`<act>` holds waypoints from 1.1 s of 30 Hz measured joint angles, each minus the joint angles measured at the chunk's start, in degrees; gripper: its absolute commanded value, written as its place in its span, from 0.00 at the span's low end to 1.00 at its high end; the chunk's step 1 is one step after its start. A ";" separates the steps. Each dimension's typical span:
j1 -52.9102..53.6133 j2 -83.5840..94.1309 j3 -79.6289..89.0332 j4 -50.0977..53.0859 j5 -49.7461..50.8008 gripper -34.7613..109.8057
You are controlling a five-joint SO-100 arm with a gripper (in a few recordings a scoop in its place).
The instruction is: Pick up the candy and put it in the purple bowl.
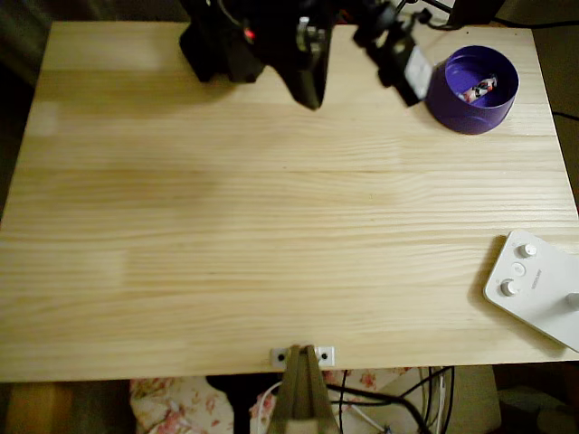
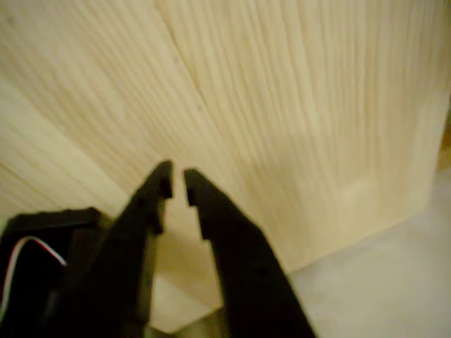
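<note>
While candy (image 1: 480,89) lies in purple bowl (image 1: 472,90), end effector (image 2: 177,182) shut, empty

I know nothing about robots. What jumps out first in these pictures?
The purple bowl at the table's far right corner in the overhead view, with the small wrapped candy lying inside it. Next, the dark gripper in the wrist view, its fingers nearly closed and holding nothing above the pale wooden table.
</note>
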 measured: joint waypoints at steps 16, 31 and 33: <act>30.85 18.98 20.65 -10.02 14.41 0.24; 43.07 35.24 39.38 -16.87 21.36 0.24; 43.51 37.35 41.48 -17.40 21.36 0.24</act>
